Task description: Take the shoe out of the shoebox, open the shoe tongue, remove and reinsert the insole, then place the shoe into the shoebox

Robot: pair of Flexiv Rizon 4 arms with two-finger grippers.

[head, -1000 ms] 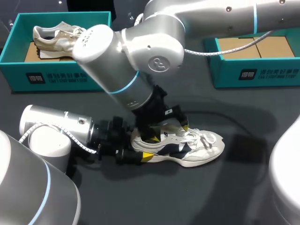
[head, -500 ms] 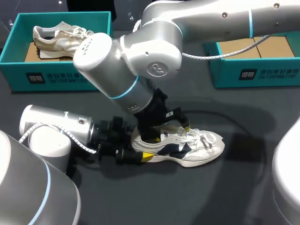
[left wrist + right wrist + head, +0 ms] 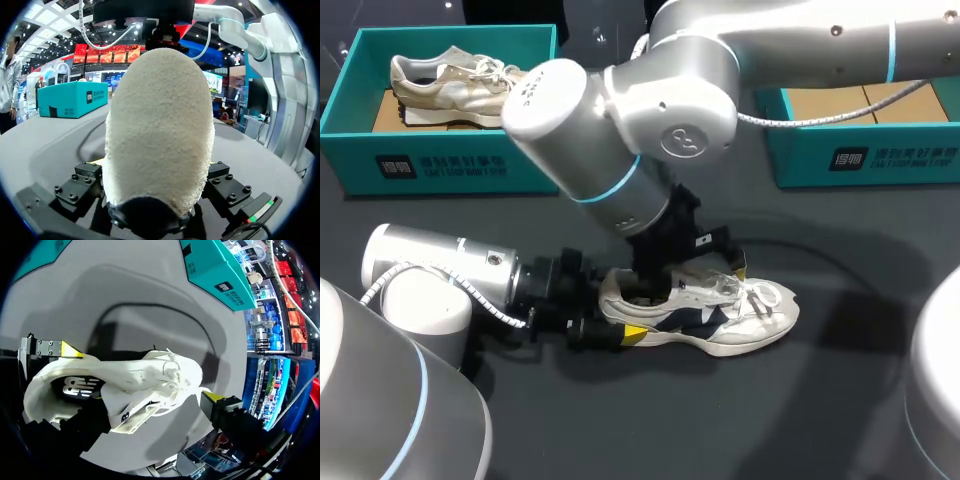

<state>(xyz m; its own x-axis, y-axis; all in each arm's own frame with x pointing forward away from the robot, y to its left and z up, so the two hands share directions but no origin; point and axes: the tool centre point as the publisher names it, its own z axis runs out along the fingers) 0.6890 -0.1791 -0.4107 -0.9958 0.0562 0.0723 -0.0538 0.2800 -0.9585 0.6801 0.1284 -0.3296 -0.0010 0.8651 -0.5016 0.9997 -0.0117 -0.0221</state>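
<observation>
Far L: teal shoebox (image 3: 450,165) at the table's back edge w/ a beige shoe (image 3: 445,78) lying inside, toe pointing R.

Nearer & lower, my L arm (image 3: 430,275) lies low over the dark table (image 3: 800,420), wrist pointing R. L gripper (image 3: 610,322) is at the heel of the white shoe (image 3: 730,320). In the L wrist view the fuzzy heel fills the space between my fingers (image 3: 80,182), one pressed against each side, so the L claw is clamped on the heel, only as far apart as the heel is wide.

The white shoe, w/ navy side panels, stands upright on its sole on the table, in front of both boxes & inside neither, heel to the L, toe to the R.

My R arm (image 3: 620,120) comes in from the upper R, crosses past mid-table & angles down. R gripper (image 3: 695,255) sits right over the shoe's mouth & laces. That claw is wide open and has hold of nothing. In the R wrist view the tongue & laces are bunched up toward the toe and the mouth gapes dark.

Far R: second teal shoebox (image 3: 860,155) at the back edge, brown cardboard (image 3: 850,100) showing inside.
</observation>
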